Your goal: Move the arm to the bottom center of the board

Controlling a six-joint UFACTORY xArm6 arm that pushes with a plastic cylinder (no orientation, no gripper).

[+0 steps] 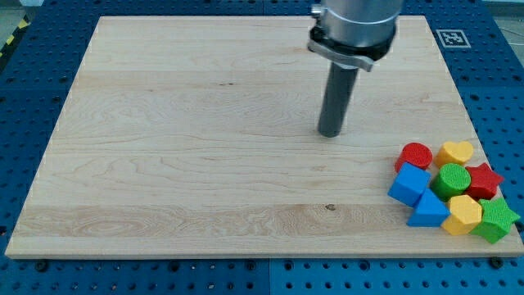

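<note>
My tip (330,134) rests bare, touching no block, right of centre on the wooden board (164,164); the bottom-centre target lies apparently down-left, toward the view's bottom.

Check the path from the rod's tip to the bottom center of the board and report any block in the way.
Nothing visible blocks it. My tip stands on bare wood, right of center. The board's bottom center is bare too. All the blocks, the blue cube nearest, cluster at the view's bottom right, off that path.
</note>
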